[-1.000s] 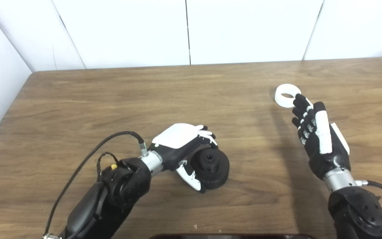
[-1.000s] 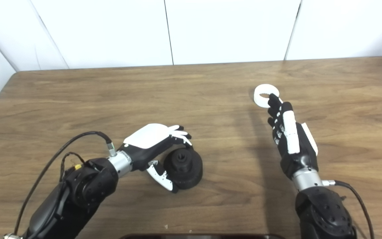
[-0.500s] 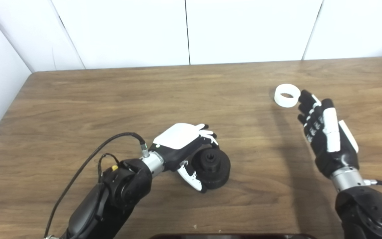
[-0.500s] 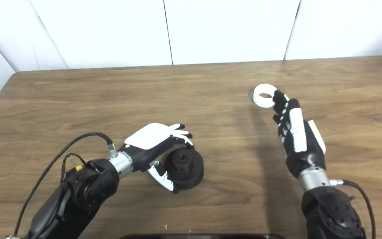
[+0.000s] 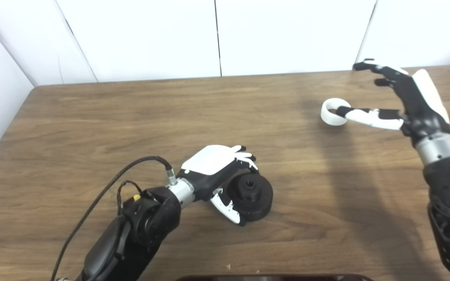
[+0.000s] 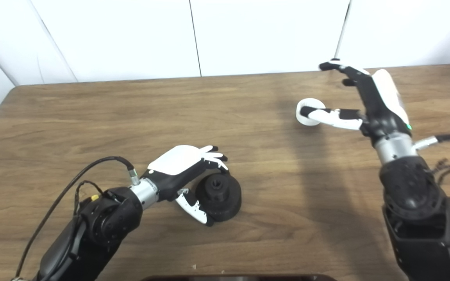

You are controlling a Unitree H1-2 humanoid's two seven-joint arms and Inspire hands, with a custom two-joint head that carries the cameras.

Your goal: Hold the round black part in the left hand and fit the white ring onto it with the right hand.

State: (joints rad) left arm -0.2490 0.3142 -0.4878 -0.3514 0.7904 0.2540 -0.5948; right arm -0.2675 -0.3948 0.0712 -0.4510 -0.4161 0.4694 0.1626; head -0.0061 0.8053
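The round black part (image 5: 253,194) lies on the wooden table (image 5: 131,117) near the front middle. My left hand (image 5: 216,168) wraps it from the left, fingers over its far rim and thumb (image 5: 227,207) against its near side. The white ring (image 5: 331,113) lies flat at the back right. My right hand (image 5: 408,97) hovers to the ring's right, open with fingers spread. Its thumb (image 6: 326,115) stretches left and its tip lies over the ring, while the other fingers (image 6: 346,72) arch above and beyond it.
White wall panels (image 5: 217,39) stand right behind the table's far edge. The table's left edge runs along a wall at the left. A dark object (image 5: 272,278) peeks in at the bottom edge. A black cable (image 5: 131,168) loops from my left wrist.
My right hand has swung away from me and to the right, turning from upright to reach over the ring with the thumb. The left hand and black part have stayed put.
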